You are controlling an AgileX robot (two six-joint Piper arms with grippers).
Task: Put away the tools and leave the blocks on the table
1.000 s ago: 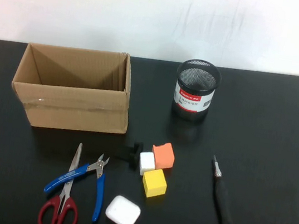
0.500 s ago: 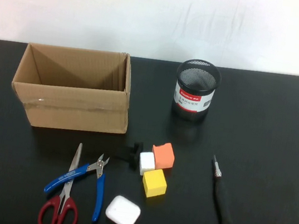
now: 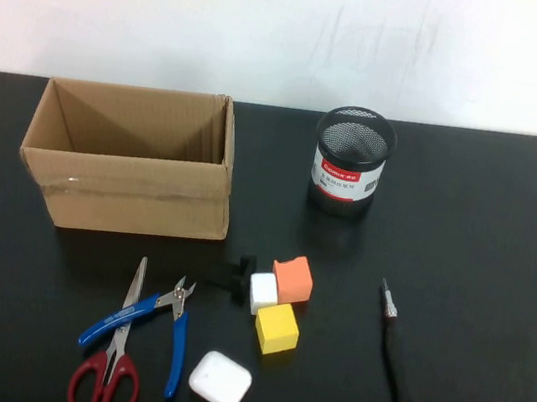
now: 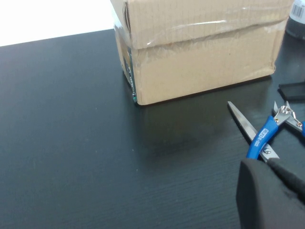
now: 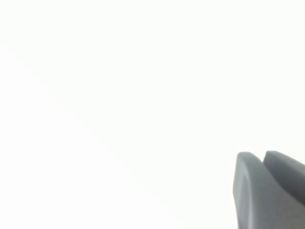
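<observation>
Red-handled scissors (image 3: 114,355) and blue-handled pliers (image 3: 155,321) lie crossed at the front left of the black table (image 3: 504,246). The slim black screwdriver-like tool (image 3: 395,356) lies alone at the front right. The orange block (image 3: 293,279), white block (image 3: 263,291) and yellow block (image 3: 277,329) cluster in the middle. My left gripper (image 4: 267,164) is shut and empty, low at the near-left table corner, short of the pliers (image 4: 267,133) and the scissors blade (image 4: 243,124). My right gripper (image 5: 263,155) is shut and empty, facing a blank white background, out of the high view.
An open cardboard box (image 3: 128,190) stands at the back left, also in the left wrist view (image 4: 200,57). A black mesh cup (image 3: 351,163) stands at the back centre. A white rounded-square case (image 3: 219,381) lies near the pliers. A small black knob (image 3: 235,275) lies by the white block.
</observation>
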